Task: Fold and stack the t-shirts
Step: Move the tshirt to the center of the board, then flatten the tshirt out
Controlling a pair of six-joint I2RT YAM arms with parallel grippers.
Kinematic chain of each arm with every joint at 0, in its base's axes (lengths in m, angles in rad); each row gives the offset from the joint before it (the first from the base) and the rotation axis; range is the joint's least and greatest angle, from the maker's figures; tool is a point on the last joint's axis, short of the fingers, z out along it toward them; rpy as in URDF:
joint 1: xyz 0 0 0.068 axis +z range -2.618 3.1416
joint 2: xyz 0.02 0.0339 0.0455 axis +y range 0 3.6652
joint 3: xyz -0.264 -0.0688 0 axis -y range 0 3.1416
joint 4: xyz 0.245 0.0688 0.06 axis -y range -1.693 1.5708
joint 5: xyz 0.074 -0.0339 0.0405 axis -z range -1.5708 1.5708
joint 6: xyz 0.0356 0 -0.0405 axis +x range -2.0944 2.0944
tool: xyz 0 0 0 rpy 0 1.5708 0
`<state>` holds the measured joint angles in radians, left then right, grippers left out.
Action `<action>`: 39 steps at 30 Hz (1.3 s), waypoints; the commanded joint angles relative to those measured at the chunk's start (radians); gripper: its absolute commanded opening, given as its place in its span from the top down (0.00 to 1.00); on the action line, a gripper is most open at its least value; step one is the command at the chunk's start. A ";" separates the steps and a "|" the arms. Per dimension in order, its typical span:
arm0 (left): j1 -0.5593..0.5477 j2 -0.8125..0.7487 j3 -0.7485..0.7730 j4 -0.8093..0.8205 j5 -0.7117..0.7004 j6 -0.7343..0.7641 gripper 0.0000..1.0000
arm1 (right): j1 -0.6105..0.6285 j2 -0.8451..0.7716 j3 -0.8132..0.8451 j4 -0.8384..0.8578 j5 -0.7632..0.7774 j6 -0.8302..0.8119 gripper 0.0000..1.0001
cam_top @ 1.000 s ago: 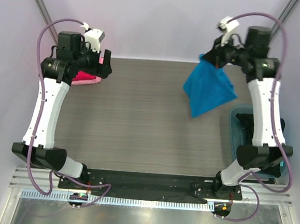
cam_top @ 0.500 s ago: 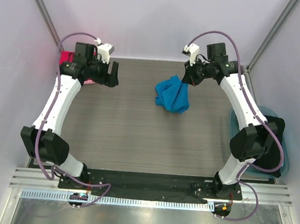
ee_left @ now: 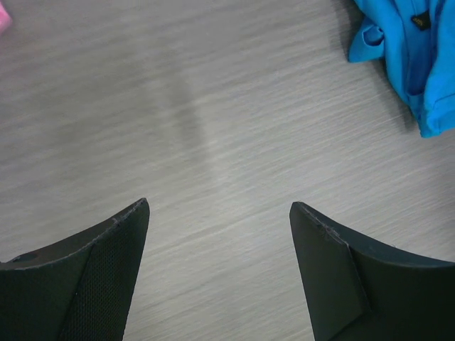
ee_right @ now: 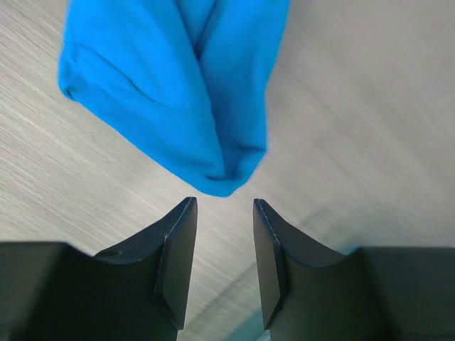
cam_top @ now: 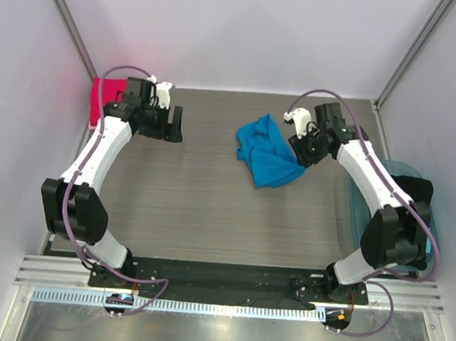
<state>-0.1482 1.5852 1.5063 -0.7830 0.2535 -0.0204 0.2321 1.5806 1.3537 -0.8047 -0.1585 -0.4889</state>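
The blue t-shirt lies bunched on the counter, right of centre. The right pincer sits just beside its nearest fold, jaws partly apart and holding nothing. The left pincer hangs wide open and empty. The red t-shirt is in the far left corner. A grab here may pinch several layers, so the heap lifts knotted; I cannot tell hem from sleeve.

The left gripper is held wide open above the grey table. Beyond it to the right a crumpled blue shirt is seen, and to the left a pink sliver.
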 commanded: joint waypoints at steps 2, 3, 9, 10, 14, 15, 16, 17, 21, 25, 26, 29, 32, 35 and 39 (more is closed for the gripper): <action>0.013 -0.027 -0.081 0.074 0.072 -0.110 0.20 | 0.085 -0.076 0.119 0.085 -0.016 -0.145 0.58; 0.013 -0.039 -0.099 0.094 0.085 -0.110 0.20 | 0.105 -0.042 0.154 0.059 -0.025 -0.146 0.58; 0.028 -0.141 -0.188 0.136 -0.025 -0.055 0.19 | 0.211 0.254 0.347 0.041 -0.092 -0.212 0.62; 0.050 -0.157 -0.214 0.136 -0.022 -0.052 0.19 | 0.222 0.289 0.402 0.038 -0.090 -0.211 0.63; 0.096 -0.218 -0.264 0.131 -0.020 -0.053 0.19 | 0.256 0.459 0.533 0.025 -0.082 -0.217 0.63; 0.107 -0.229 -0.274 0.131 0.005 -0.067 0.19 | 0.260 0.517 0.557 0.024 -0.076 -0.211 0.63; 0.133 -0.250 -0.297 0.131 0.019 -0.073 0.19 | 0.263 0.539 0.608 0.021 -0.072 -0.203 0.63; 0.143 -0.260 -0.308 0.136 0.032 -0.081 0.19 | 0.265 0.559 0.631 0.018 -0.058 -0.194 0.63; 0.209 -0.289 -0.330 0.142 0.038 -0.092 0.19 | 0.279 0.607 0.679 0.012 -0.012 -0.180 0.63; 0.237 -0.295 -0.324 0.146 0.053 -0.099 0.19 | 0.282 0.575 0.659 0.027 0.046 -0.157 0.64; 0.240 -0.292 -0.324 0.148 0.056 -0.102 0.19 | 0.282 0.572 0.653 0.033 0.060 -0.152 0.64; 0.257 -0.281 -0.314 0.149 0.076 -0.115 0.19 | 0.282 0.576 0.631 0.039 0.102 -0.137 0.64; 0.266 -0.261 -0.305 0.159 0.093 -0.131 0.20 | 0.282 0.594 0.619 0.029 0.114 -0.126 0.61; 0.268 -0.248 -0.294 0.160 0.104 -0.136 0.20 | 0.282 0.608 0.610 0.030 0.126 -0.122 0.60; 0.268 -0.245 -0.290 0.160 0.104 -0.135 0.21 | 0.280 0.644 0.611 0.029 0.140 -0.126 0.60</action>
<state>0.1135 1.3418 1.1812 -0.6624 0.3298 -0.1471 0.5064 2.2219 1.9594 -0.7872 -0.0494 -0.6258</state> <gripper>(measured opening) 0.797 0.402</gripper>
